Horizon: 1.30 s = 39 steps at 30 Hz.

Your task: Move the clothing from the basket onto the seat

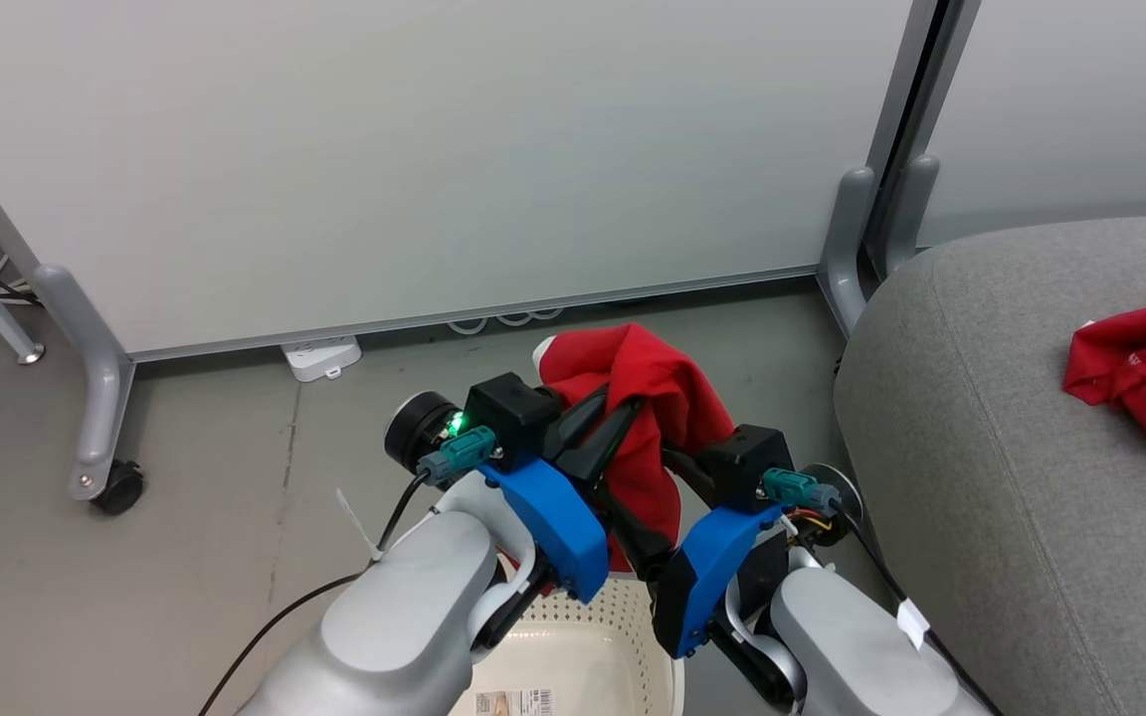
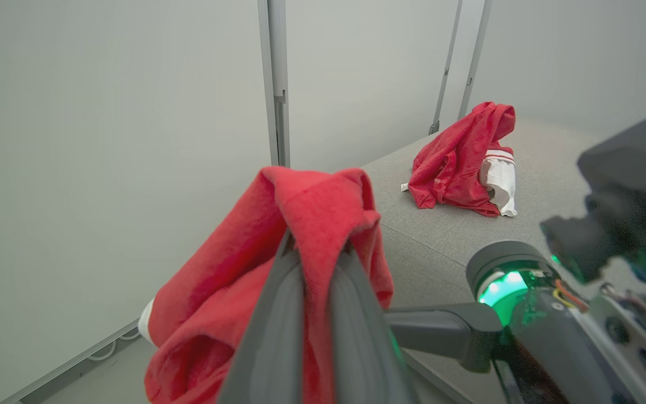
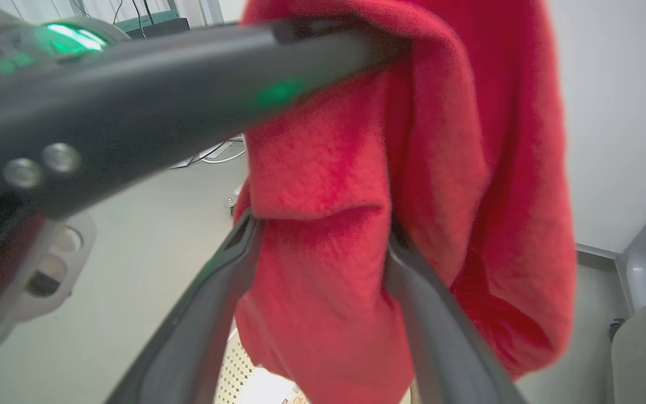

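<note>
My left gripper is shut on a bright red garment and holds it up in the air above the cream basket. The left wrist view shows the fabric draped over my closed fingertips. My right gripper is open beside it, and the hanging cloth passes between its spread fingers. To the right is the grey seat, where another red garment with white trim lies crumpled. That garment also lies on the seat in the left wrist view.
White partition panels stand behind on grey feet, one with a caster. A white power strip and cables lie on the floor by the panel. A partition foot stands close to the seat's left edge.
</note>
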### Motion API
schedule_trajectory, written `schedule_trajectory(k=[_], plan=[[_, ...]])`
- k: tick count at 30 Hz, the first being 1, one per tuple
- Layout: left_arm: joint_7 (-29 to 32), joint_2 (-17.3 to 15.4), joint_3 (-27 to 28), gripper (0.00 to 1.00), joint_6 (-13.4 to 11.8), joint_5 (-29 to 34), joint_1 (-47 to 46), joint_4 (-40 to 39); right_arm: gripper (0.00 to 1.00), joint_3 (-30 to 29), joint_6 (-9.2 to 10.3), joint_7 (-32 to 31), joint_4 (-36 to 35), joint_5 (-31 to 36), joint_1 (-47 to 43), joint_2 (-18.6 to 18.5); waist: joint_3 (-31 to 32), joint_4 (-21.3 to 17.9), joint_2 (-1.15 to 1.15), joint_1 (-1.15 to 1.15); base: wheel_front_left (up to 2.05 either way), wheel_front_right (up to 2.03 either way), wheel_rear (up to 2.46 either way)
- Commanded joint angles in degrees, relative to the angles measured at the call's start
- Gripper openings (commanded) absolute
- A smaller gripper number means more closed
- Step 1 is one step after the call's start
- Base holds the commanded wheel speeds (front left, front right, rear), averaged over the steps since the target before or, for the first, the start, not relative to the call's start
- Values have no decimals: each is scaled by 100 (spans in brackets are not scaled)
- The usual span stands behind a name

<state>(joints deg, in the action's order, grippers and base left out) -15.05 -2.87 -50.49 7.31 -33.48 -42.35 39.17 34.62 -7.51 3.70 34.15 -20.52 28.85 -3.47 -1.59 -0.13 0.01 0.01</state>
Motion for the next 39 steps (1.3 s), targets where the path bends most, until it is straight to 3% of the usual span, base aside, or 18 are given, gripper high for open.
schedule_trajectory(k=[1, 3, 4, 5, 7, 8, 35, 36, 37, 38, 39], plan=[[-18, -7, -50, 0, 23, -52, -89, -34, 100, 83, 5, 69, 175, -83, 166, 26, 8, 12, -1, -1, 0, 0, 0], [-19, -7, -97, 0, 23, -91, -96, -53, 100, 173, 4, 124, 406, -170, 285, 37, 24, 28, -1, -1, 0, 0, 0], [-18, -7, -116, 0, 23, -121, -101, -60, 89, 199, 5, 141, 528, -205, 332, 42, 32, 36, -1, -1, 0, 0, 0], [-18, -7, -139, 0, 23, -133, -107, -67, 49, 238, 5, 153, 662, -239, 375, 45, 40, 44, -1, -1, 0, 0, 0], [-19, -7, -177, 0, 23, -173, -112, -79, 25, 306, 5, 204, 878, -292, 450, 53, 59, 58, -1, -1, 0, 0, 0], [-19, -6, -189, 0, 23, -180, -115, -85, 0, 336, 5, 232, 973, -309, 478, 54, 65, 63, -1, -1, 0, 0, 0], [-19, -6, -218, 0, 24, -169, -35, -39, 0, 1043, 5, 893, 1786, -871, 855, 64, 186, -33, -1, -1, 0, 0, 0], [-19, -5, -201, 22, 24, -163, -25, -38, 0, 1060, 5, 907, 1799, -882, 860, 64, 191, -39, -1, -1, 0, 0, 0], [-19, -5, -189, 82, 24, -151, -21, -32, 0, 1074, 5, 912, 1810, -889, 866, 64, 192, -46, -1, -1, 0, 0, 0], [-19, -5, -184, 100, 24, -132, -17, -21, 0, 1091, 5, 927, 1818, -912, 873, 64, 192, -53, -1, -1, 0, 0, 0], [-19, -5, -177, 100, 24, -109, -9, -26, 0, 1104, 5, 937, 1831, -929, 881, 64, 194, -58, -1, -1, 0, 0, 0]])
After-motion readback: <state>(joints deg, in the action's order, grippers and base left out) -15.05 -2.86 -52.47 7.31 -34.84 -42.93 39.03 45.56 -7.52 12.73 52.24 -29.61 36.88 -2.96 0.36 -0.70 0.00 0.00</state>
